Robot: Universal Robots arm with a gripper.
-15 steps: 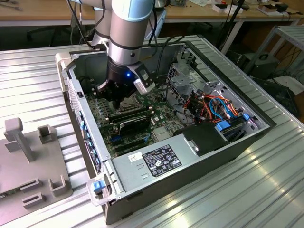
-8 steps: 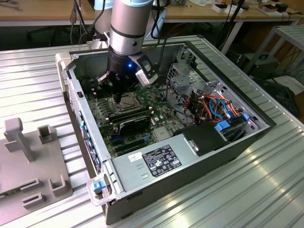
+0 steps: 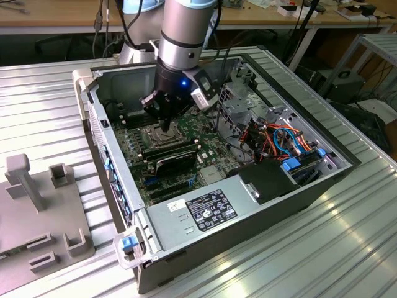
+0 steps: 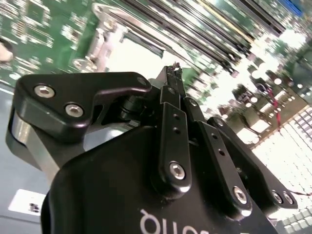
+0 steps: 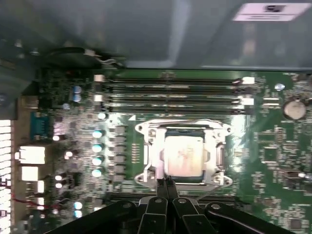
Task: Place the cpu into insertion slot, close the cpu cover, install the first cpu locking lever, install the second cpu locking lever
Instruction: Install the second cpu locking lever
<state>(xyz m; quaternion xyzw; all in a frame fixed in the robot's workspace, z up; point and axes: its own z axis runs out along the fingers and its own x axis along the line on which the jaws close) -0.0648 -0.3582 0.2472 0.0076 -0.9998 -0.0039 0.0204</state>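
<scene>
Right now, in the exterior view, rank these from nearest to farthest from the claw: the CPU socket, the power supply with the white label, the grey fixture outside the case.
1. CPU socket, directly beneath the claw.
2. Power supply, at the case's near end.
3. Grey fixture, outside the case, on the exterior view's left.

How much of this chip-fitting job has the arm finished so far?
The cpu already lies in the insertion slot, and the cpu cover looks folded down around it, so those two steps seem done. The gripper, fingers shut and holding nothing, has its tips at the socket's edge, seemingly working a lever there. Whether either locking lever is latched, I cannot tell.
</scene>
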